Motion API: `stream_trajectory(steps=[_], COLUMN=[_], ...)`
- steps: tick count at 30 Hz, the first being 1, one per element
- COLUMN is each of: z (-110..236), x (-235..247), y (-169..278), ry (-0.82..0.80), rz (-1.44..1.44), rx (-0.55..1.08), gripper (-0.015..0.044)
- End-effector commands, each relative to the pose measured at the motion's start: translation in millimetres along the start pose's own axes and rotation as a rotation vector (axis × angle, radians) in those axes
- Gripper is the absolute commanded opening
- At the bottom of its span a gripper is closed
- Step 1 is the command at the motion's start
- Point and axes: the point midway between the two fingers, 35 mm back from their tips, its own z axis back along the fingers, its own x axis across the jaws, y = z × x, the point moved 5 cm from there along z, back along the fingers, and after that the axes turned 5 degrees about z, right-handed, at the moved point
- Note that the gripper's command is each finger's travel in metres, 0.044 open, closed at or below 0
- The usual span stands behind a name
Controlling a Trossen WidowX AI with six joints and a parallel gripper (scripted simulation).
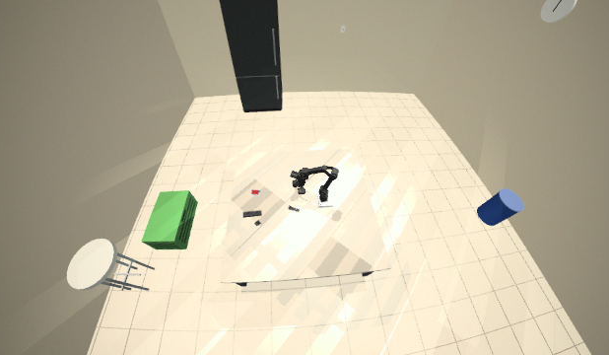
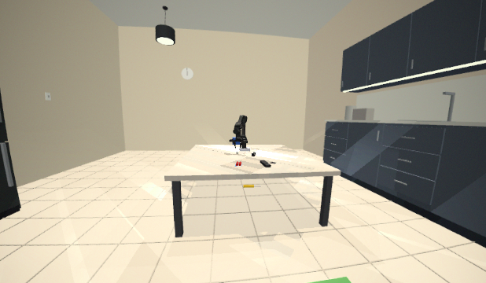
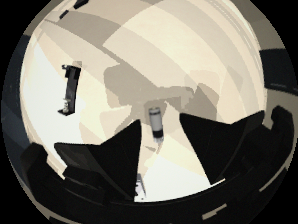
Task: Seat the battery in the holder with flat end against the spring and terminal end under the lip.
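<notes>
The battery [image 3: 156,122], grey with a black band at its lower end, lies on the table in the wrist view, outside the holder. It shows between and beyond the fingertips; I cannot make out contact. The black holder [image 3: 72,91] [image 1: 294,209] [image 2: 253,154] lies to the battery's left in the wrist view, with small metal parts at its ends. Its bay looks empty; spring and lip are too small to tell apart. My gripper [image 3: 160,120] is partly open and empty, pointing down over the table.
A red object [image 1: 255,191] [image 2: 238,163], a long black object [image 1: 252,214] [image 2: 265,163] and a small dark piece [image 1: 257,223] [image 2: 273,163] lie on the table [image 1: 295,273] beyond the holder. The arm's pale base plate [image 1: 326,205] [image 3: 140,189] is near the battery.
</notes>
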Motion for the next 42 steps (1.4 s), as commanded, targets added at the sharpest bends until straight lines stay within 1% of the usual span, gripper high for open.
stream_trajectory(steps=[1, 8, 40, 42], z=[-4.2, -5.3, -53.9, -53.9], x=[-2.3, -2.3, 1.3, 1.3], y=[17.5, 17.6, 24.2, 24.2], ry=[-0.069, -0.069, -0.069, -0.069], rz=[0.014, 0.014, 0.014, 0.014], rx=[0.128, 0.128, 0.129, 0.129], gripper=[0.0221, 0.0221, 0.0221, 0.0169])
